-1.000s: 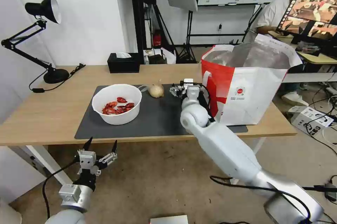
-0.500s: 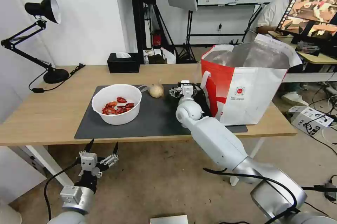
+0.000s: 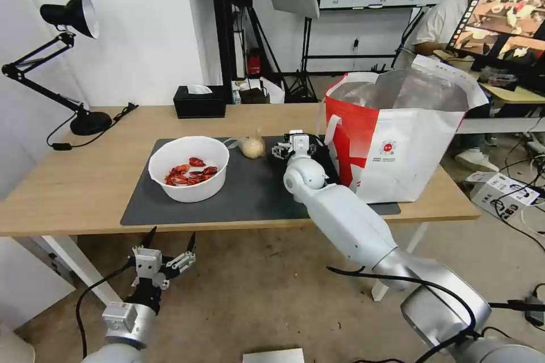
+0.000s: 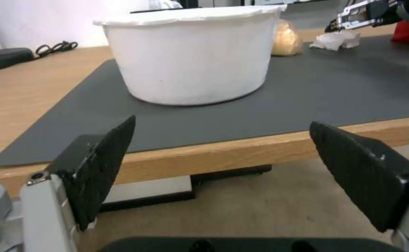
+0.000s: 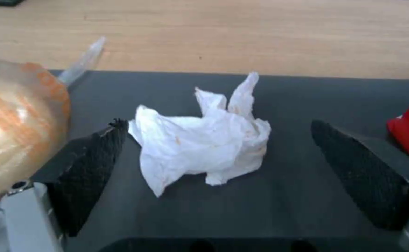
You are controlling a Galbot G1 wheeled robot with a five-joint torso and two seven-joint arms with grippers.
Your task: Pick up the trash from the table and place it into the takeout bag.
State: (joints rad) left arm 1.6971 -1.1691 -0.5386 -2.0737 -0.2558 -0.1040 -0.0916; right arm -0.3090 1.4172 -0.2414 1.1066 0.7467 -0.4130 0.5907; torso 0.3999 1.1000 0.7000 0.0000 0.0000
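The right tool sits low over the dark mat on the table, its fingers spread wide on either side of the crumpled white tissue, not yet closed on it. The beige knotted lump lies just beside it, with the white bowl of red shells farther left. The takeout bag stands to the right, its small round red logo too small to read, and the left tool hangs wide open below the table's front edge.

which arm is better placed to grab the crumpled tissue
Right. The right end effector is open with the crumpled tissue between its fingers on the mat. The left end effector hangs open below the table edge.
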